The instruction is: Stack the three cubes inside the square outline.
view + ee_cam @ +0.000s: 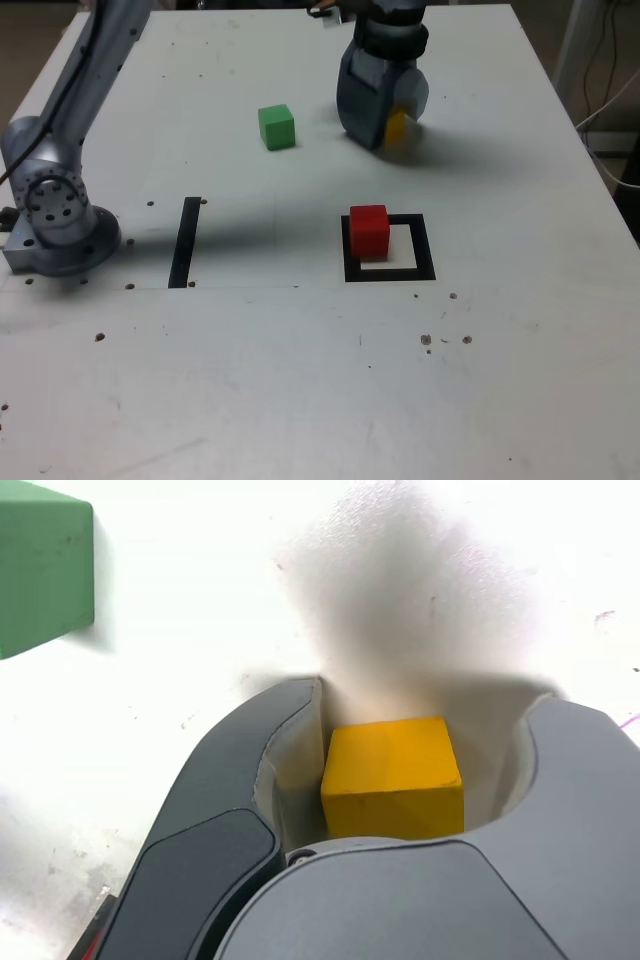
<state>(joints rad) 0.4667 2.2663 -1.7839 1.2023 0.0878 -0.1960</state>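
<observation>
The grey, rounded gripper is seen lowered to the white table, its jaws on either side of the small solid yellow cube; gaps show at the cube's sides, so whether it is clamped cannot be told. The small red cube is placed on the far-left part of the thick black square outline, overlapping its frame. The small green cube is left untouched, apart on the table. Two cubes are judged still to be stacked.
</observation>
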